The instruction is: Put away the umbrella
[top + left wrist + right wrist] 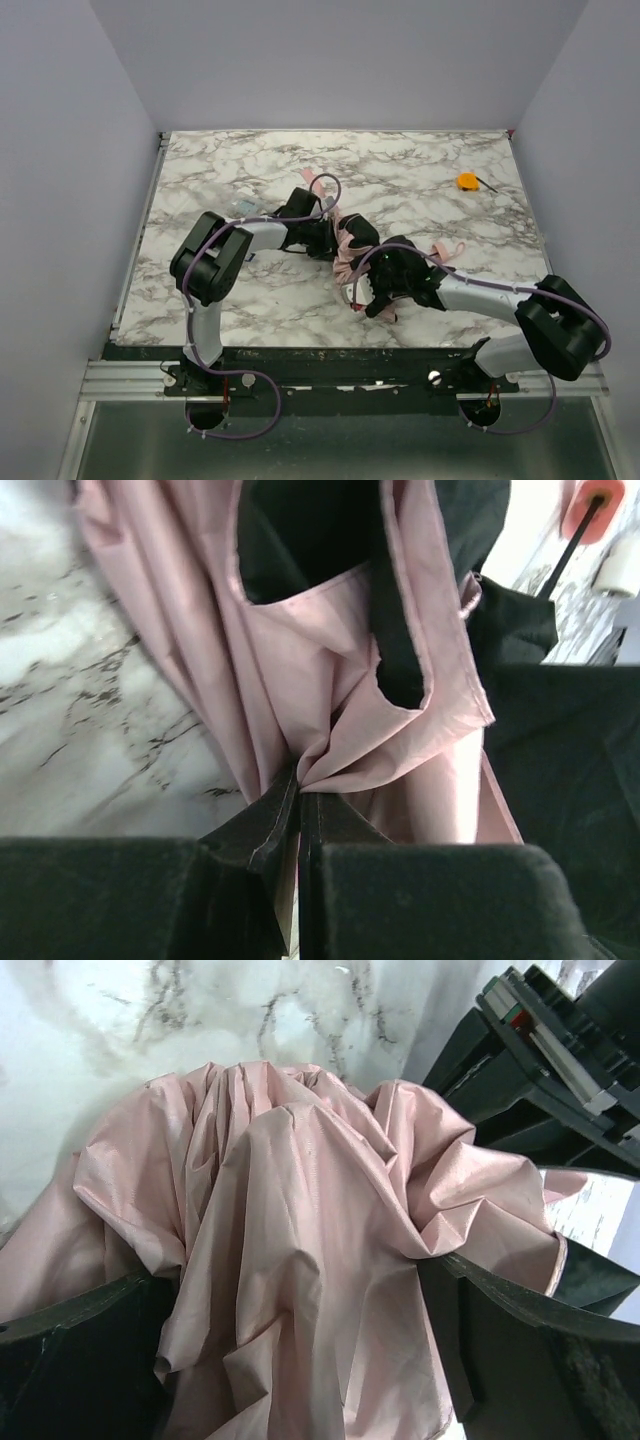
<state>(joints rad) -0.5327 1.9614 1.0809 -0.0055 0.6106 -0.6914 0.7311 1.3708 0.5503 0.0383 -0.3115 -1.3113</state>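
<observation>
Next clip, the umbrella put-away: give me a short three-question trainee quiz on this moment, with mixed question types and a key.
1. True or false: the left gripper is shut on the pink fabric of the umbrella.
2. Where does the small orange object lie? A: on the far right part of the table. B: at the near left corner. C: tucked under the pink fabric.
3. Fill in: the jaws of the right gripper stand ____, with pink fabric bunched between them.
Key: 1 true; 2 A; 3 open.
</observation>
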